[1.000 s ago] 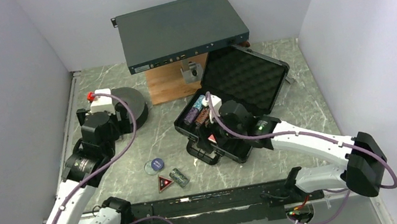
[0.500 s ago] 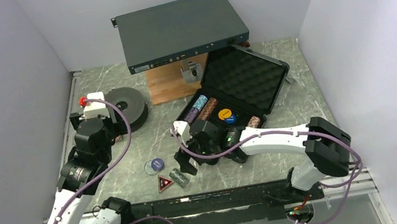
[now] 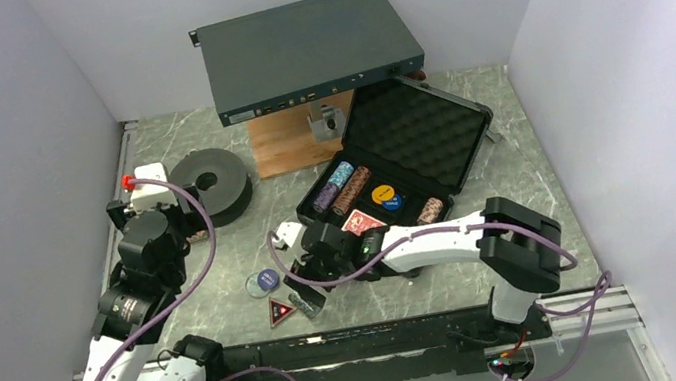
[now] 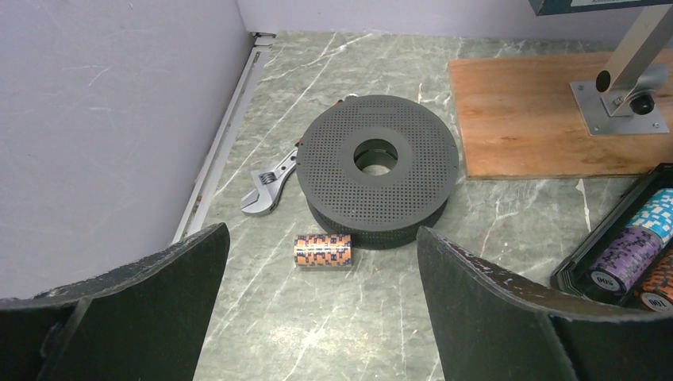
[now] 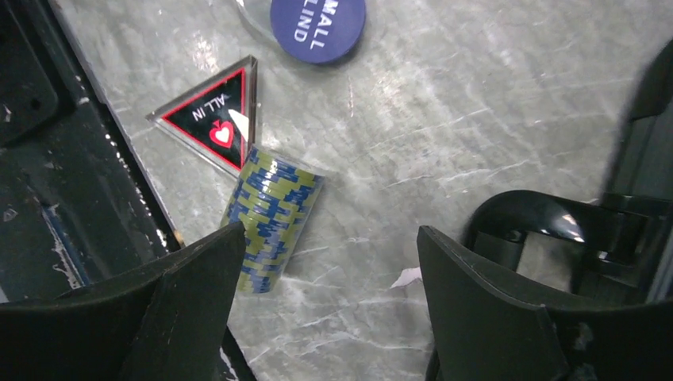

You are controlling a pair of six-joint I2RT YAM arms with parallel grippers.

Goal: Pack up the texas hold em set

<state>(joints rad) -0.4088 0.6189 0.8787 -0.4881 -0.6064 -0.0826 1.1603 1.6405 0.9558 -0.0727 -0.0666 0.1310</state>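
Right hand (image 5: 329,238) wide open over green-blue chip roll (image 5: 274,218) just right of all-in triangle (image 5: 213,119) — left hand (image 4: 321,232) also wide, orange chip roll (image 4: 323,250) just beyond it.

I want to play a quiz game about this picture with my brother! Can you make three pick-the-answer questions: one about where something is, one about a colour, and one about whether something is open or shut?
1. Where is the orange chip roll compared with the dark spool?
A. on top of it
B. on the table beside it
C. in its hole

2. What colour is the round button lying on the table?
A. yellow
B. red
C. blue

3. How is the lid of the black case?
A. shut
B. open
C. taken off

Answers:
1 B: the left wrist view shows the roll lying on the marble at the spool's near edge.
2 C: its face is blue with white letters.
3 B: the lid stands raised at the back, its foam lining showing.
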